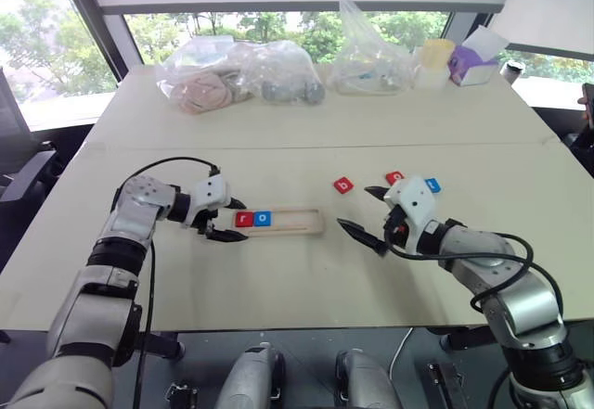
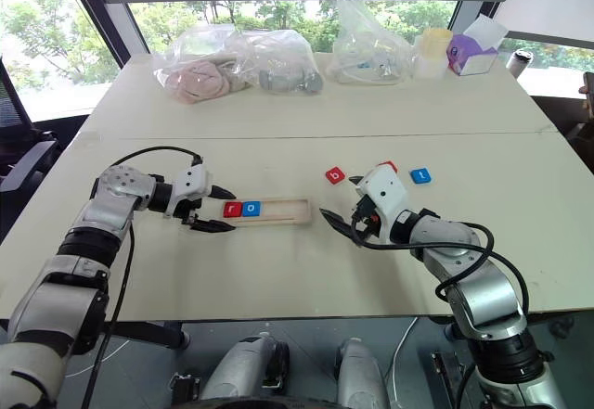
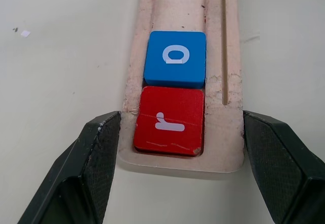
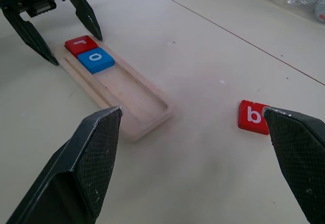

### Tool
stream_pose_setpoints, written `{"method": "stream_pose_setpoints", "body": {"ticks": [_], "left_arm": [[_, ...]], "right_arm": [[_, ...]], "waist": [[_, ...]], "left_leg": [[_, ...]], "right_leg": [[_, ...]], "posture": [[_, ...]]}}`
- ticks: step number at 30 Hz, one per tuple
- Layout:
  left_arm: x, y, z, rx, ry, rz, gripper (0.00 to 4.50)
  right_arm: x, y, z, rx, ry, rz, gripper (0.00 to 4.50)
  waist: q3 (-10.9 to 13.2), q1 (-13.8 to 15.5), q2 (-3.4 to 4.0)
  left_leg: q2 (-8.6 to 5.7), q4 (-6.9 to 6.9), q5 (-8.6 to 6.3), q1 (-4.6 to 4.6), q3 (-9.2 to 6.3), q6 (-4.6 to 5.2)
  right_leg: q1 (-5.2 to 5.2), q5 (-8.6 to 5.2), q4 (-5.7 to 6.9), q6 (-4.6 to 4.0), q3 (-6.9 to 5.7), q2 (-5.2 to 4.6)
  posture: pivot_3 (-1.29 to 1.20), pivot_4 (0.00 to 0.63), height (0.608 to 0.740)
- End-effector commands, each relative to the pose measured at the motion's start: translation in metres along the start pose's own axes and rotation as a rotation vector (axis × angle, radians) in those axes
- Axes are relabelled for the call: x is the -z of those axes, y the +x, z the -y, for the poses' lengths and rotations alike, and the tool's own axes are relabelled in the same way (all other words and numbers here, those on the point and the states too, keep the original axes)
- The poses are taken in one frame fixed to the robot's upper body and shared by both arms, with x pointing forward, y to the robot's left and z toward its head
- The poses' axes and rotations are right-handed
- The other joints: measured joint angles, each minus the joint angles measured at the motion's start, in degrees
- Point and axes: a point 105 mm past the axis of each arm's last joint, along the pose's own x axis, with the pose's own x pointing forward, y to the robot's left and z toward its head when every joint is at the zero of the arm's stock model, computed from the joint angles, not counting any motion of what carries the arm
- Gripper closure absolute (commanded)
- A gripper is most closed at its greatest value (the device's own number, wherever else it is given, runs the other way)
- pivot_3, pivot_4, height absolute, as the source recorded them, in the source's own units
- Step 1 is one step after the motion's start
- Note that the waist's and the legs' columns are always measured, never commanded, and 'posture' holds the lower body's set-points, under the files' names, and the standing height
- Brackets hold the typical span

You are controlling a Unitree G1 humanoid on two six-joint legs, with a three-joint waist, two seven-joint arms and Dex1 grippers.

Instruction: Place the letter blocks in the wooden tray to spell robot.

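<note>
The wooden tray lies in the middle of the table. A red r block and a blue o block sit side by side at its left end. My left gripper is closed on the tray, with one finger on each side of that end, close against the wood. A red b block, a red block partly hidden behind my right hand, and a blue t block lie on the table to the right of the tray. My right gripper hovers open and empty between the tray and the b block.
Clear plastic bags holding other items, a yellow-lidded container and a purple-and-white box line the far side by the window. A seam runs across the tabletop behind the tray.
</note>
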Motion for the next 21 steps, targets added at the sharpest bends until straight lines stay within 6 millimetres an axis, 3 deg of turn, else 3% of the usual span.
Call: {"method": "stream_pose_setpoints", "body": {"ticks": [1, 7, 21], "left_arm": [[0.019, 0.038, 0.037, 0.160, -0.099, -0.037, 1.37], [0.016, 0.043, 0.046, 0.140, -0.091, -0.029, 1.37], [-0.014, 0.062, 0.060, 0.031, 0.036, 0.022, 1.37]], "right_arm": [[-0.011, 0.002, -0.001, 0.005, -0.031, 0.048, 0.00], [-0.011, 0.003, -0.004, 0.020, -0.019, 0.062, 0.00], [-0.011, -0.001, 0.003, 0.058, -0.022, 0.058, 0.00]], "waist": [[0.00, 0.01, 0.00], [-0.05, -0.06, 0.07], [-0.08, -0.05, 0.11]], "left_leg": [[0.00, 0.00, 0.00, 0.00, 0.00, 0.00], [0.00, -0.05, -0.04, -0.02, 0.00, 0.03], [-0.25, -0.07, -0.37, -0.28, 0.19, 0.24]], "right_leg": [[0.01, 0.00, -0.03, 0.00, 0.00, 0.00], [0.11, 0.01, -0.31, 0.00, 0.00, -0.01], [0.07, 0.01, -0.62, -0.02, -0.01, -0.40]], "posture": [[0.00, 0.150, 0.725], [0.00, 0.150, 0.725], [0.00, 0.150, 0.725]]}}
